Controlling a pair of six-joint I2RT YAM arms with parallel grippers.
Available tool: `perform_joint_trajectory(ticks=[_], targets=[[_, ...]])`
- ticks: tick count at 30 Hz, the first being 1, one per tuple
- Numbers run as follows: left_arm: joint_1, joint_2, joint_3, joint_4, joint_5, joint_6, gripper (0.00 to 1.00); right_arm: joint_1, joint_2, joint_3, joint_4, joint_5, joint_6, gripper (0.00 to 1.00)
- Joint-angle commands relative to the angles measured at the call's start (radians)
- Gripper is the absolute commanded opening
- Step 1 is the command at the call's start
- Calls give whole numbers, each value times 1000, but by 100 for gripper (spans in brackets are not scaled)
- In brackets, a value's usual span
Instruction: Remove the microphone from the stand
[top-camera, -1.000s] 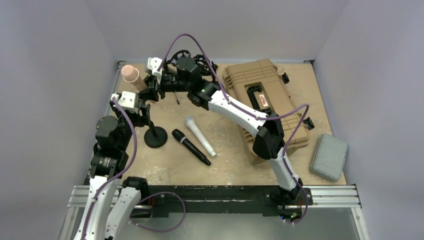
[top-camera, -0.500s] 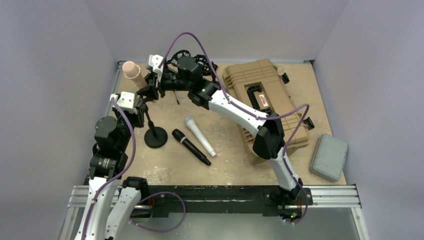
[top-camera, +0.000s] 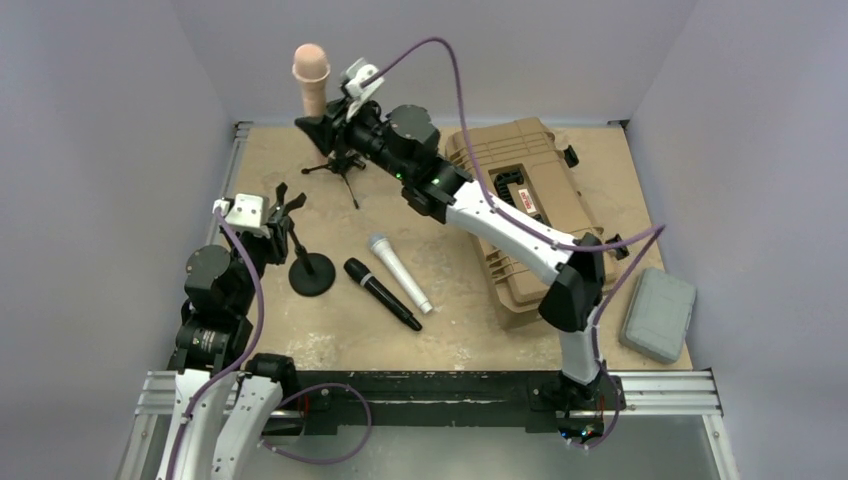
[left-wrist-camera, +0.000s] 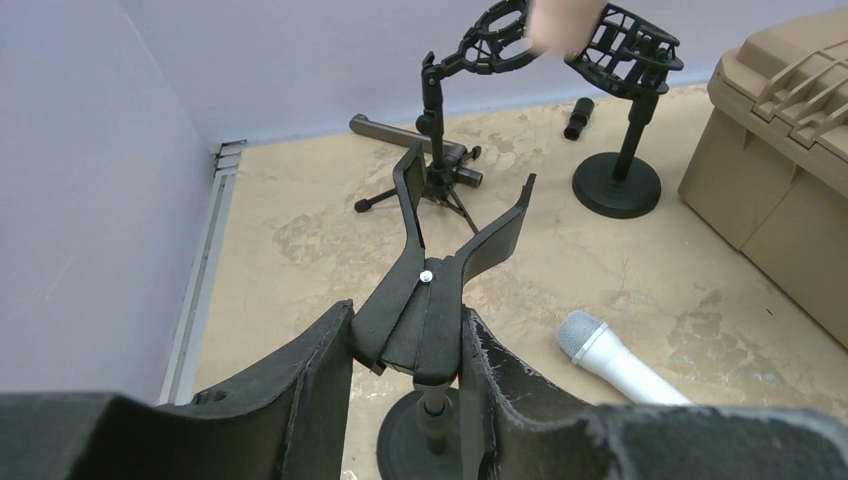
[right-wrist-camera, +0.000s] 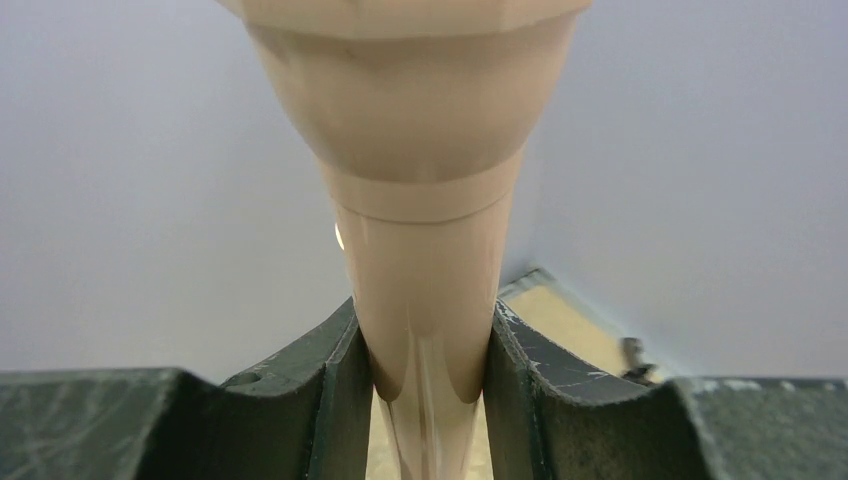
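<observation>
The beige microphone (top-camera: 311, 75) is held upright in the air over the table's far edge by my right gripper (top-camera: 330, 120), which is shut on its handle. In the right wrist view the microphone (right-wrist-camera: 425, 200) fills the gap of the gripper (right-wrist-camera: 425, 350). The black stand (top-camera: 311, 273) has a round base and an empty forked clip (left-wrist-camera: 440, 290). My left gripper (left-wrist-camera: 410, 340) is shut on the base of that clip, at the left of the table (top-camera: 272, 222).
A white microphone (top-camera: 398, 272) and a black microphone (top-camera: 381, 293) lie right of the stand's base. A black tripod with a shock mount (top-camera: 340, 165) stands at the back. A tan case (top-camera: 520, 200) and a grey box (top-camera: 658, 313) are at the right.
My right gripper has pulled the beige microphone out of the clip, up and toward the back wall. The clip is now empty. My left gripper has shut on the stand.
</observation>
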Motion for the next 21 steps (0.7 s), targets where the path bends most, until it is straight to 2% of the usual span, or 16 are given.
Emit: perform_joint_trajectory(ticks=[1,6,11,15,21], targets=[[3,2,-11,-36,-24,-22,0,-17,-196,-82,123,314,19,0],[3,17,13,-66,-64,-99,0,-20,-312,-265,20,418,-72,0],[3,26,35,-105,-74,-158,0,-20,-410,-486,-92,376,-37,0],[3,22,42,-99,-93,-168,8,-12,-399,-537,-309,319,-8,0],[3,3,53,-102,-108,-169,24,-7,-287,-522,-642,343,30,0]])
